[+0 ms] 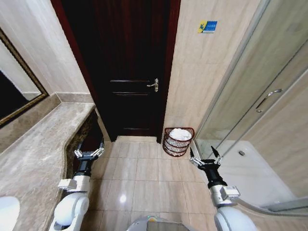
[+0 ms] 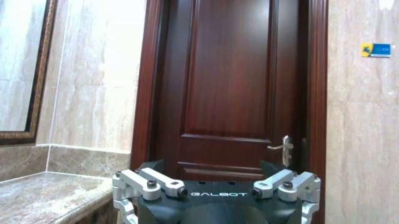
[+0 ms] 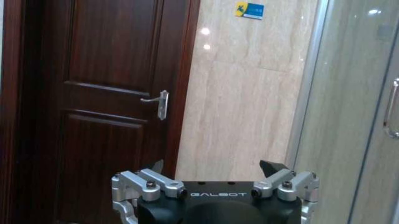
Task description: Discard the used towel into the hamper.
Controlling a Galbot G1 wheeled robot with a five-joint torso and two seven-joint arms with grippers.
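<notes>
The hamper (image 1: 177, 144), a small round reddish-brown open-weave basket, stands on the tiled floor against the wall, just right of the door. A white towel (image 1: 181, 134) lies bunched inside it, showing above the rim. My left gripper (image 1: 89, 153) is held low beside the counter's end, open and holding nothing, well left of the hamper. My right gripper (image 1: 204, 157) hangs open and unloaded just right of the hamper and nearer to me. In the wrist views the left gripper (image 2: 212, 166) and the right gripper (image 3: 213, 164) face the door with their fingers spread.
A dark wooden door (image 1: 132, 67) with a lever handle (image 1: 153, 85) is straight ahead. A marble counter (image 1: 43, 144) with a mirror (image 1: 14, 91) and white basin (image 1: 7, 211) runs along the left. A glass shower enclosure (image 1: 260, 110) is at the right. Tiled floor (image 1: 144, 178) lies between.
</notes>
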